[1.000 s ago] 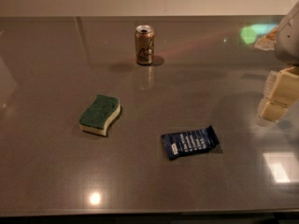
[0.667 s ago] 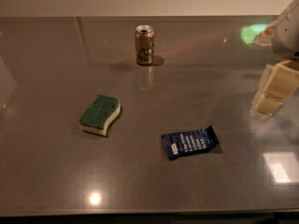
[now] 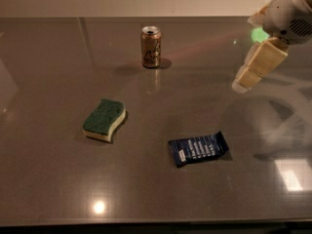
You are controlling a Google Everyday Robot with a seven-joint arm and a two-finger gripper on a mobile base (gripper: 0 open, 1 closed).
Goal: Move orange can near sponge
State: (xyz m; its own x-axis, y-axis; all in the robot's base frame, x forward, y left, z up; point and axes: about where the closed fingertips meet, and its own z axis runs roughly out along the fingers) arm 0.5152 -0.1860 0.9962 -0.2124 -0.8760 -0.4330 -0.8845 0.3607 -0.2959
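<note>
The orange can [image 3: 151,47] stands upright at the back middle of the dark table, gold-orange with a silver top and dark script. The sponge [image 3: 104,120] lies flat left of centre, green top up over pale yellow foam. It is well in front of and to the left of the can. My gripper [image 3: 257,66] hangs at the right, above the table, its cream-coloured finger pointing down and to the left. It is far to the right of the can and holds nothing that I can see.
A flat dark-blue snack wrapper [image 3: 199,148] lies right of centre, in front of the gripper. The table [image 3: 58,189] is dark and glossy with light reflections; its back edge meets a pale wall behind the can.
My gripper has moved left and toward the back of the table, closer to the can. The can, sponge and wrapper have not moved.
</note>
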